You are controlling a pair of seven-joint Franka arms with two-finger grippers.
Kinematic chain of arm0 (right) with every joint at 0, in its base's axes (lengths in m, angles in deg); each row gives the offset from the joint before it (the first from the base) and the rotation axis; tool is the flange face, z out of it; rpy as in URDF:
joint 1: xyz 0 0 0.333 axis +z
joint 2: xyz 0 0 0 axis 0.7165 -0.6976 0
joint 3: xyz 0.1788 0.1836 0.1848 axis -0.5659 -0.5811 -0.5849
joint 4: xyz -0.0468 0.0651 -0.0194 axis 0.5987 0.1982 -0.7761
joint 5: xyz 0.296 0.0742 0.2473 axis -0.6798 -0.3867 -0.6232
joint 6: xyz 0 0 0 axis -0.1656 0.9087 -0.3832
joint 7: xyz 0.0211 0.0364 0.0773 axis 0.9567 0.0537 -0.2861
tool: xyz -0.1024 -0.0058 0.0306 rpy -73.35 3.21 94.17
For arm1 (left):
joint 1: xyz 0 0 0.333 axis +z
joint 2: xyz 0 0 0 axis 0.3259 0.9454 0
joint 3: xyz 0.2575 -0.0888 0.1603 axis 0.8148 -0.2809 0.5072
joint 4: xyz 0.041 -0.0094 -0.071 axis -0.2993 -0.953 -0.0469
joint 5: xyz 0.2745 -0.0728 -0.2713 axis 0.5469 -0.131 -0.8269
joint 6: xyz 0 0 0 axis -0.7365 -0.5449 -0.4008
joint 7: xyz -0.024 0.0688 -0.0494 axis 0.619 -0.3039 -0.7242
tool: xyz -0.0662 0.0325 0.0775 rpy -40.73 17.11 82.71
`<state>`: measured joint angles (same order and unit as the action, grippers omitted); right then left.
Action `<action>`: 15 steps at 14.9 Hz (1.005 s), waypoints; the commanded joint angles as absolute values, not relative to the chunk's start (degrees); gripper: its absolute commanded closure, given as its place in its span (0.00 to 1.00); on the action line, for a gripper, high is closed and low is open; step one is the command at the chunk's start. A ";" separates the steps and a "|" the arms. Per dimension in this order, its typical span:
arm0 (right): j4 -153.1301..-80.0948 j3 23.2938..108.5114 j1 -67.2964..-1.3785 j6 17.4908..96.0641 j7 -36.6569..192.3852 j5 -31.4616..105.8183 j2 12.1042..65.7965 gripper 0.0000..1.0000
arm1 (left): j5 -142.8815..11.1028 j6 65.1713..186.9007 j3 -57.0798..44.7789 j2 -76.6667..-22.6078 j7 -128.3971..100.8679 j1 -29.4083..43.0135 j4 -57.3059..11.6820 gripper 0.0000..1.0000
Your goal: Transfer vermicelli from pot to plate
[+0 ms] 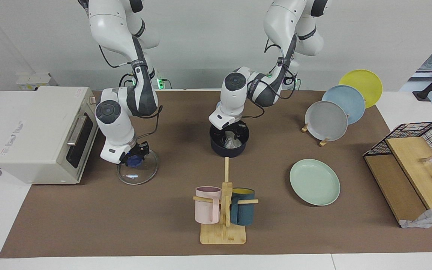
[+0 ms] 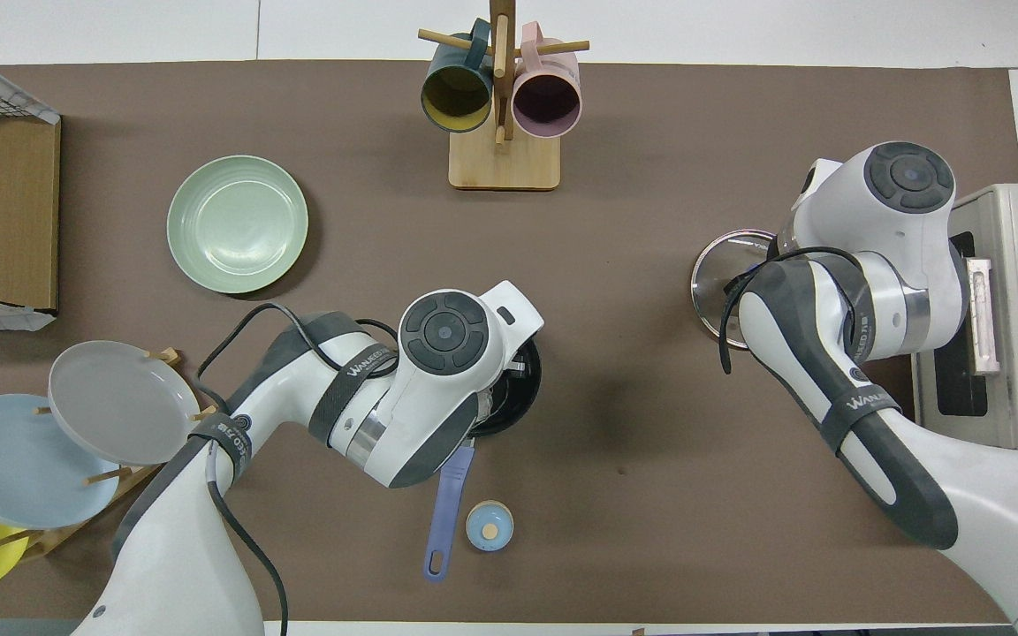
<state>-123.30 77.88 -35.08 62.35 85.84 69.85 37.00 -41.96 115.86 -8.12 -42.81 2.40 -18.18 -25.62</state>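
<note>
The dark navy pot (image 1: 229, 149) stands on the brown mat near the robots, mid-table. In the overhead view the left arm's wrist covers most of the pot (image 2: 522, 402); its blue handle (image 2: 445, 512) points toward the robots. My left gripper (image 1: 232, 137) reaches down into the pot, its fingers apart on either side of the white vermicelli (image 1: 232, 142). The mint-green plate (image 1: 314, 182) (image 2: 237, 223) lies bare, farther from the robots, toward the left arm's end. My right gripper (image 1: 135, 157) sits at the blue knob of a glass lid (image 1: 137, 169) (image 2: 714, 281) lying on the mat.
A wooden mug rack (image 1: 223, 210) with a pink and a teal mug stands farther out than the pot. A toaster oven (image 1: 39, 133) stands beside the lid. Grey, light blue and yellow plates stand in a rack (image 1: 327, 120). A small blue disc (image 2: 489, 526) lies beside the handle.
</note>
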 commanded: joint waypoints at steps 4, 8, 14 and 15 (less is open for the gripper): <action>-121.68 77.15 -36.10 57.33 85.34 69.35 41.36 0.00 | -41.28 111.26 -8.13 -45.01 1.64 -15.79 -22.88 1.00; -113.61 77.15 -36.09 45.30 79.72 68.82 43.92 0.00 | -43.73 96.32 -8.31 -46.86 1.38 -13.42 -12.86 1.00; -101.28 77.59 -36.18 27.61 76.46 68.82 47.68 0.00 | -46.99 82.59 -8.31 -48.18 -2.12 -4.65 -1.43 1.00; -101.37 77.59 -36.10 26.55 75.67 68.82 48.83 0.00 | -47.51 81.79 -8.31 -48.10 -3.53 -2.10 -0.37 1.00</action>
